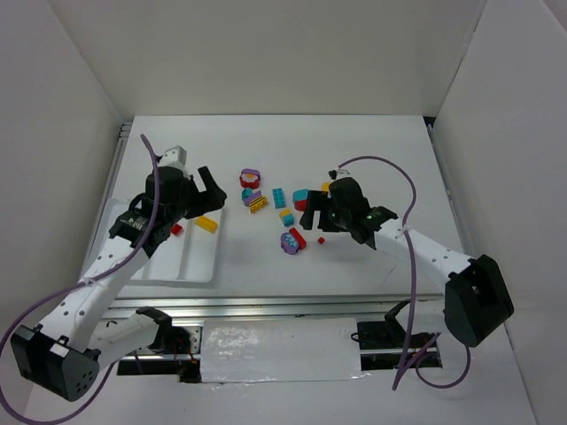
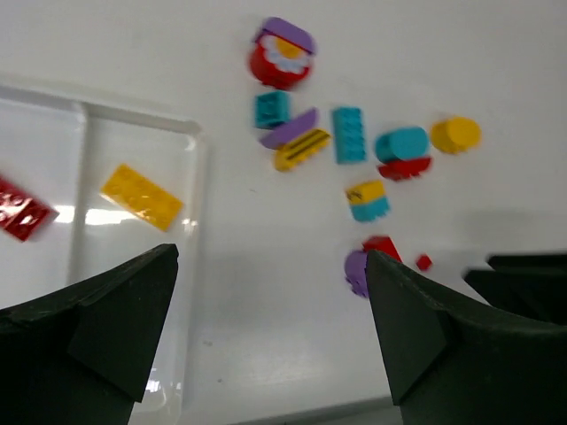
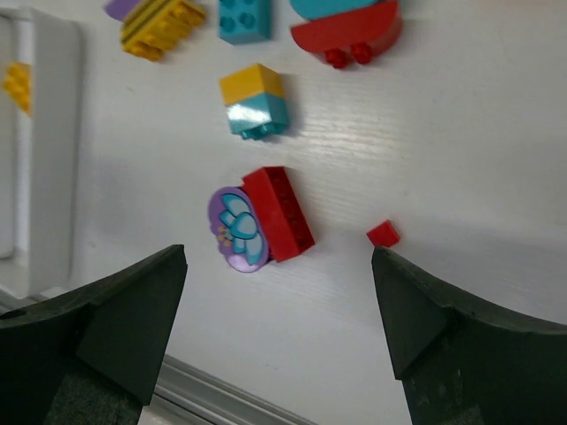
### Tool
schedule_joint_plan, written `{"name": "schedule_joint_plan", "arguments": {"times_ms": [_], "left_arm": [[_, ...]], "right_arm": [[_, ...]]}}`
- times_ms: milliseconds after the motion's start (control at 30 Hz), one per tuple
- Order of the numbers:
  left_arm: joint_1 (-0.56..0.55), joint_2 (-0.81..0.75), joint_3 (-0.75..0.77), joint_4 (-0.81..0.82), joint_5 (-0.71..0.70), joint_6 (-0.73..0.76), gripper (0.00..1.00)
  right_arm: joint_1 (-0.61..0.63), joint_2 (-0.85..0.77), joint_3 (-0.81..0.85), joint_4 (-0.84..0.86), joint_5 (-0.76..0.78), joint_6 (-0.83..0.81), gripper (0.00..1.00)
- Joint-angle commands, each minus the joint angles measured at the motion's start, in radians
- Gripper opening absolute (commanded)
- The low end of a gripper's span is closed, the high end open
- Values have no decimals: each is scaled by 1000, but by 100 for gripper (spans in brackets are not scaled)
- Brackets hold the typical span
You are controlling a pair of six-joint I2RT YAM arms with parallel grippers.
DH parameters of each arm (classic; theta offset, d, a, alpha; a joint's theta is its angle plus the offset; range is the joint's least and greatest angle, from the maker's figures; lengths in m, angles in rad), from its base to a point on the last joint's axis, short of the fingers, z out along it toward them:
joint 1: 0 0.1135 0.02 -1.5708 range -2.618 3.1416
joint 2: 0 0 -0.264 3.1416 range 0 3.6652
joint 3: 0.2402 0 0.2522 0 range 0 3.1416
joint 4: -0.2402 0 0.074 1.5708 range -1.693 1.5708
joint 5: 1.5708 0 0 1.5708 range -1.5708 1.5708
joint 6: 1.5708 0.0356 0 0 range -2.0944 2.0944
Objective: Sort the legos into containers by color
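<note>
The white tray [image 1: 182,264] lies at the left; a yellow brick [image 1: 206,223] and a red brick [image 1: 176,229] lie in two of its compartments. The other legos are scattered mid-table: a red-and-purple round piece [image 1: 251,178], a teal brick [image 1: 279,197], a yellow striped brick [image 1: 258,204], a yellow-on-teal block [image 1: 286,215] and a purple disc with a red brick [image 1: 292,240]. My left gripper [image 1: 211,193] is open and empty over the tray's right edge [image 2: 197,177]. My right gripper [image 3: 279,257] is open and empty above the red brick [image 3: 279,212] and a tiny red piece [image 3: 383,234].
A teal-and-red rounded piece [image 1: 303,197] and a yellow round piece [image 1: 326,187] lie beside the right arm. White walls close in the table at left, right and back. A metal rail [image 1: 266,310] runs along the near edge.
</note>
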Motion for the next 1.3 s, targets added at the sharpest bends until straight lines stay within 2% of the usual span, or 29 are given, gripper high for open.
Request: {"name": "schedule_joint_plan", "arguments": {"times_ms": [0,133,233,367,533,733,900,1267], "left_arm": [[-92,-29,54,-51,107,91,100],[-167,-72,34,-67,217,149,100],[-177,-139,-18,-49,277,145,100],[-175,-224,-63,-47,284,143,99],[-178,-247,-96,-62,238,146,99],[-180,-242,-103,-61,270,149,99],[-184,-252,-112,-49,290,151,100],[-183,-241,-138,-4,369,148,100]], "right_arm": [[7,59,57,-59,33,-65,91],[18,119,80,-71,31,-95,91],[31,138,77,-36,-60,-137,90],[73,209,132,-80,31,-134,90],[73,309,238,-105,186,-34,89],[35,521,445,-178,246,-77,90],[-31,608,529,-186,202,-114,90],[-53,725,584,-169,93,-220,90]]}}
